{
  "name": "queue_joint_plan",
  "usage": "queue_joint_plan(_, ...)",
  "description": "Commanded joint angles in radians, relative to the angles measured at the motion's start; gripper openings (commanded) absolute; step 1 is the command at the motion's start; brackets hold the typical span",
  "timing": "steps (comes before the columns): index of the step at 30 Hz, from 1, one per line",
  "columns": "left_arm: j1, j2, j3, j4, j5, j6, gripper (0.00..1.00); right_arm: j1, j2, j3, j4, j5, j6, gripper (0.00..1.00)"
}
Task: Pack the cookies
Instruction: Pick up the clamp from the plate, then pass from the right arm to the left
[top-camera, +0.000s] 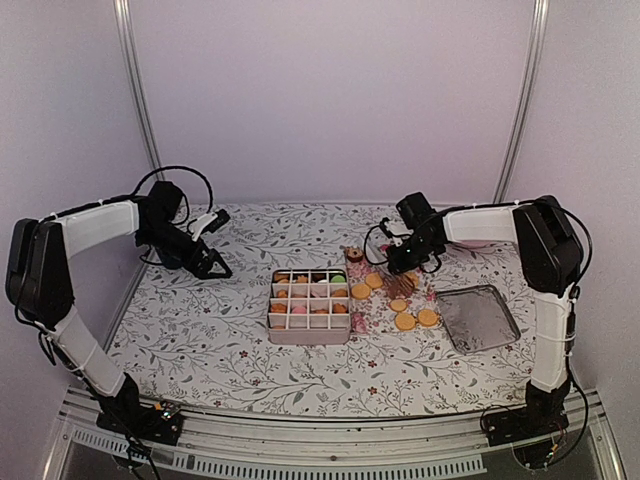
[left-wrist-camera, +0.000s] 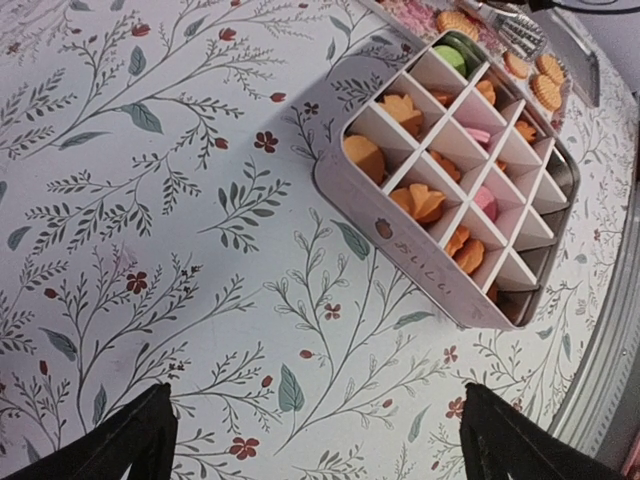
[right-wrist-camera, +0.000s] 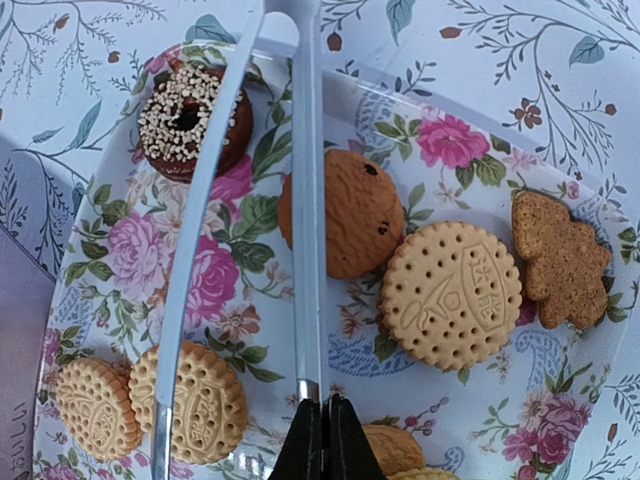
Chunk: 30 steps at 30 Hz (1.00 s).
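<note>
Metal tongs (right-wrist-camera: 305, 200) reach out over a floral plate (right-wrist-camera: 300, 310). My right gripper (right-wrist-camera: 325, 425) is shut on one tong arm, and the other arm (right-wrist-camera: 200, 220) splays off to the left. Below the tongs lie cookies: a brown chip one (right-wrist-camera: 345, 215), a round tan biscuit (right-wrist-camera: 452, 295), a tree-shaped one (right-wrist-camera: 560, 258), a sprinkled chocolate ring (right-wrist-camera: 190, 118) and two tan biscuits (right-wrist-camera: 190, 400). The divided box (top-camera: 310, 322) holds orange, pink and green cookies (left-wrist-camera: 415, 202). My left gripper (left-wrist-camera: 315, 440) hovers open over bare cloth, left of the box (left-wrist-camera: 400, 235).
A grey mesh tray (top-camera: 478, 318) lies right of the plate. Two loose tan cookies (top-camera: 415, 319) sit on the plate near that tray. The table (top-camera: 200, 330) has a floral cloth, with walls close on both sides and behind.
</note>
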Motion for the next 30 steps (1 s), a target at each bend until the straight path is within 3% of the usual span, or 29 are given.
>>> queue_joint_plan(1,-0.014,-0.004,0.031,-0.002,0.015,-0.019,0.99,0.004,-0.035,-0.003,0.035,0.027,0.002,0.0)
queue_joint_plan(13,-0.153,0.046,0.21,-0.043,0.067,-0.08,0.99,0.049,-0.351,-0.168,0.266,0.032,0.142,0.0)
queue_joint_plan(16,-0.202,0.075,0.287,-0.067,0.141,-0.104,0.99,0.088,-0.48,-0.287,0.476,0.017,0.225,0.0)
queue_joint_plan(20,-0.266,0.126,0.414,-0.084,0.302,-0.152,0.99,0.159,-0.61,-0.511,0.91,0.032,0.347,0.0)
queue_joint_plan(24,-0.335,0.166,0.509,-0.033,0.489,-0.237,0.99,0.219,-0.61,-0.538,1.094,0.089,0.417,0.0)
queue_joint_plan(30,-0.434,0.202,0.554,0.068,0.593,-0.358,0.99,0.302,-0.517,-0.459,1.228,0.144,0.477,0.0)
